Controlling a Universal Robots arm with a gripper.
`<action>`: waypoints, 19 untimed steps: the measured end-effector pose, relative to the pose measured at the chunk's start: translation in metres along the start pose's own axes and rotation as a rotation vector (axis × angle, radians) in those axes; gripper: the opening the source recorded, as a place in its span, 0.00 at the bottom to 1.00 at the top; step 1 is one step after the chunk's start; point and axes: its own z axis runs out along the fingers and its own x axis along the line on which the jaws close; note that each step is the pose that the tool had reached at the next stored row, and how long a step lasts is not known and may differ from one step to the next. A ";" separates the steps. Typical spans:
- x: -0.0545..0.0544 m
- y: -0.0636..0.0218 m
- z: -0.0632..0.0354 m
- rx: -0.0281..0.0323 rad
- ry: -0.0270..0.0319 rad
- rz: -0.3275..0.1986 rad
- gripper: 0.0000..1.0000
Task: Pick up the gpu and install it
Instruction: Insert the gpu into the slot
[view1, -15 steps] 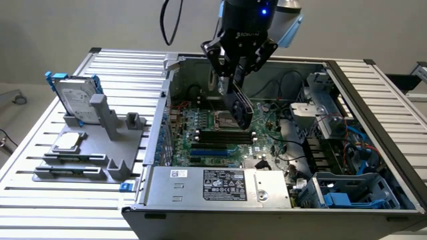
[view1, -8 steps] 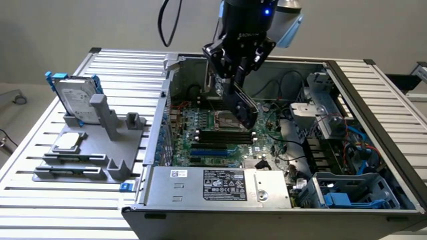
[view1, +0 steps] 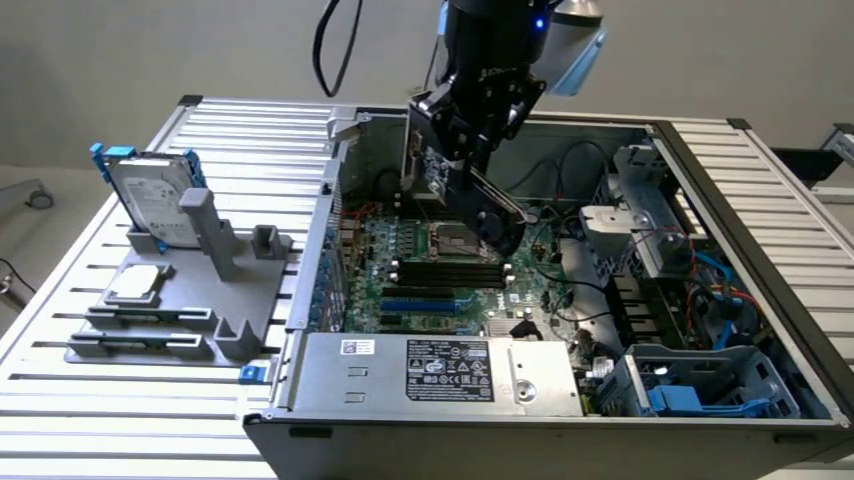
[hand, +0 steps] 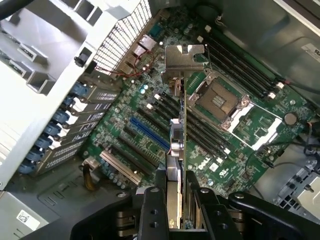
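Observation:
The gpu (view1: 434, 165) hangs upright over the open computer case, with my gripper (view1: 465, 130) shut on its upper edge. In the wrist view the gpu (hand: 178, 130) is seen edge-on between my gripper (hand: 177, 202) fingers, green board on one side. Its silver bracket (hand: 184, 60) is at the far end. The card is above the green motherboard (hand: 230, 130), over the black memory slots, between the blue expansion slot (hand: 150, 132) and the processor socket (hand: 220, 100). It does not touch the board.
The case wall (view1: 327, 200) with its rear slot covers (hand: 75, 125) is at the exterior view's left. A power supply (view1: 441, 370) closes the near side. Cables and drive cages (view1: 694, 290) crowd the right. Outside, a grey stand (view1: 187, 300) carries a hard drive (view1: 150, 190) and a square chip (view1: 138, 283).

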 end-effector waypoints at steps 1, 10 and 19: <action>0.002 -0.0012 0.0002 0.0002 -0.0001 -0.003 0.27; 0.008 -0.0059 0.0018 0.0071 -0.0010 -0.105 0.27; 0.008 -0.0059 0.0033 0.0183 -0.0016 -0.269 0.27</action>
